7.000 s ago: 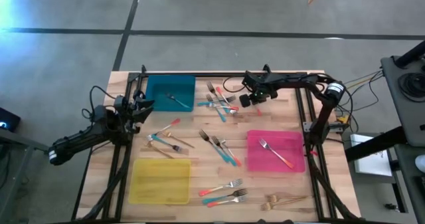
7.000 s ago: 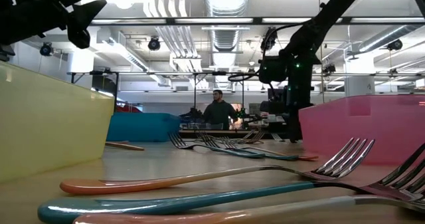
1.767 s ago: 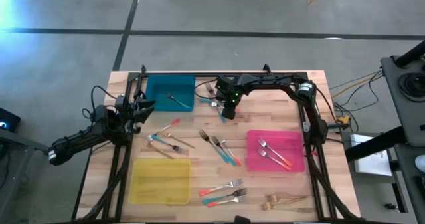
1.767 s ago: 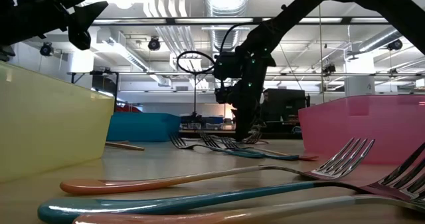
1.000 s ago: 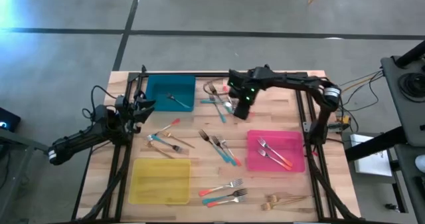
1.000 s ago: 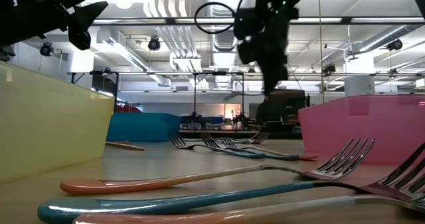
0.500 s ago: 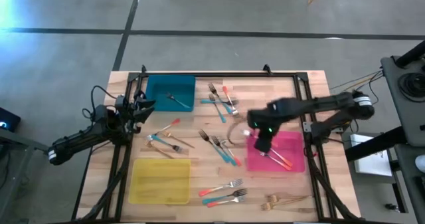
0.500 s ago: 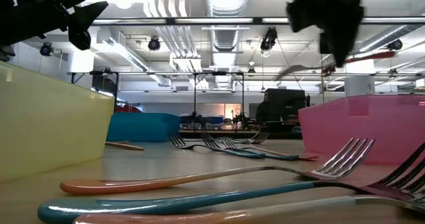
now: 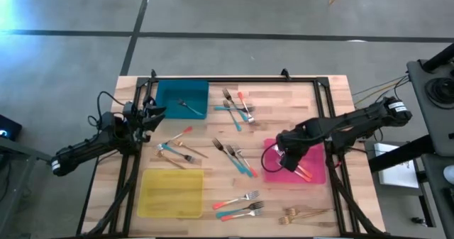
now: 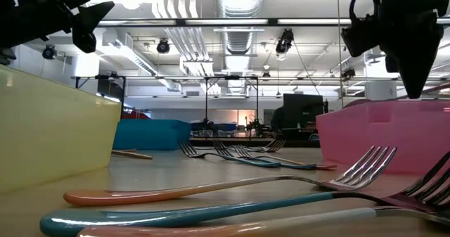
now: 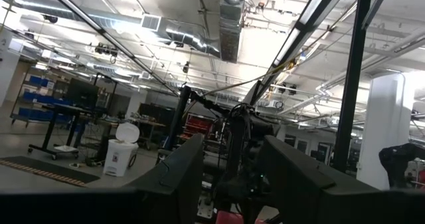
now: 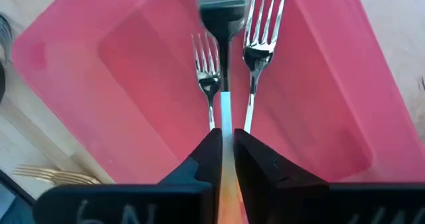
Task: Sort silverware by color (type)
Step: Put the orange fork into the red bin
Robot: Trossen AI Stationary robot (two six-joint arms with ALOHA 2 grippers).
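A: While right gripper [image 12: 226, 159] hovers over pink tray [image 12: 80, 51], what's between its fingers?
B: Coral-handled fork [image 12: 224, 64], pinched narrowly above two forks [image 12: 207, 74] lying inside. Left gripper [image 9: 151, 114] spread, beside teal tray [image 9: 181, 98].

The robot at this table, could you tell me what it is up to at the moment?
It is sorting forks by handle colour into trays. The right gripper hangs over the pink tray, a pink-handled fork between its fingers, above two forks already lying there. The left gripper waits, open, by the teal tray, which has one fork. The yellow tray has none. More forks lie around the table.
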